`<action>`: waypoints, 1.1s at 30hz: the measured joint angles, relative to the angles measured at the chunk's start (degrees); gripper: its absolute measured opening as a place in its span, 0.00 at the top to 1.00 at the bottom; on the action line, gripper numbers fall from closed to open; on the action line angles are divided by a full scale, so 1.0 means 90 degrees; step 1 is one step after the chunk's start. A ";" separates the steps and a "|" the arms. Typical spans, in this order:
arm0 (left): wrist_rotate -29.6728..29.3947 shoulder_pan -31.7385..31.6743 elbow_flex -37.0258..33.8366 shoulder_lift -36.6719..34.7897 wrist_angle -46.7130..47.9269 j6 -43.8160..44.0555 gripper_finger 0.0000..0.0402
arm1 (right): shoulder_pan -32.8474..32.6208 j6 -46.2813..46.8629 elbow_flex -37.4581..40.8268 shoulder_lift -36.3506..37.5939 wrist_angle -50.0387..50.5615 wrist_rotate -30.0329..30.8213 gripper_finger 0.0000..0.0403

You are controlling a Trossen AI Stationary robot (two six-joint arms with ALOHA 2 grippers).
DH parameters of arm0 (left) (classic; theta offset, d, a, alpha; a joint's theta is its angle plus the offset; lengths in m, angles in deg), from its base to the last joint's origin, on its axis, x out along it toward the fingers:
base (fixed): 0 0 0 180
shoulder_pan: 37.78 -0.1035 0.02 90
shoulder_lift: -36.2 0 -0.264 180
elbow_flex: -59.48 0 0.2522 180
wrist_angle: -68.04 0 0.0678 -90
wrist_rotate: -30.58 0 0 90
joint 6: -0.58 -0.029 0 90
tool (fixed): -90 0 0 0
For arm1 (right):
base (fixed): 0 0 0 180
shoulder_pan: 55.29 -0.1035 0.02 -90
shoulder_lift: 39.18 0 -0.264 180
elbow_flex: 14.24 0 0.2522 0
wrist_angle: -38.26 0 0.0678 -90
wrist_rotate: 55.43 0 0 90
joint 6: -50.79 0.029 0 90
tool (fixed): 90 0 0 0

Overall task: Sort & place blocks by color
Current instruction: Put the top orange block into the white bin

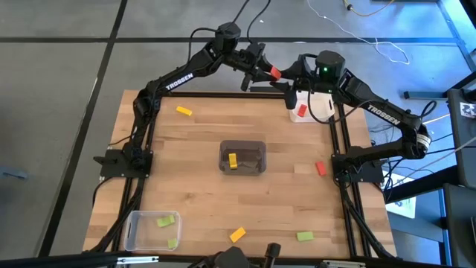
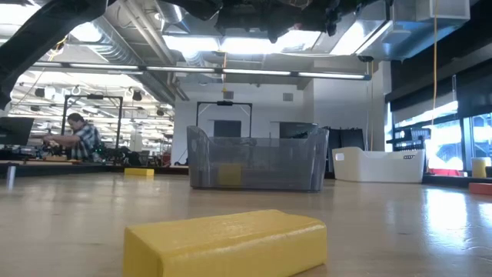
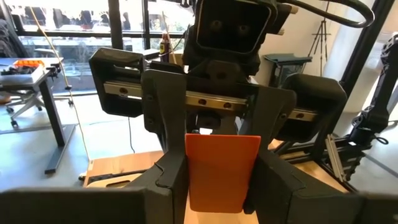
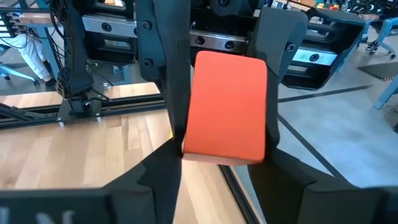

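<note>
Red block (image 1: pixel 275 72) at table's 12 o'clock, pinched between both left gripper (image 1: pixel 270 71) and right gripper (image 1: pixel 280 73) jaws

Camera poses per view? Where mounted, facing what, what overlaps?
High: overhead, angled down; whole table, both arms.
Low: tabletop height, level across a yellow block to the grey bin; arms overhead.
Left wrist: on left gripper, own fingers showing, facing the right gripper.
Right wrist: the reverse.
Shared: both wrist views and high show the red block clamped between both grippers.
</note>
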 joint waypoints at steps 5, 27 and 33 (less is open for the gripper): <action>0.0022 0.0001 0.0000 0.0000 -0.0002 0.0027 0.70 | 0.0000 0.0038 0.0000 0.0000 -0.0004 -0.0010 0.67; -0.0257 -0.0066 0.0002 0.0000 0.0044 0.0274 0.49 | 0.0008 -0.0111 0.0002 -0.0012 0.0010 0.0144 0.68; -0.0156 -0.0318 -0.0007 0.0003 0.0259 0.0227 0.47 | 0.0012 -0.0107 -0.0064 0.0000 0.0111 0.0167 0.68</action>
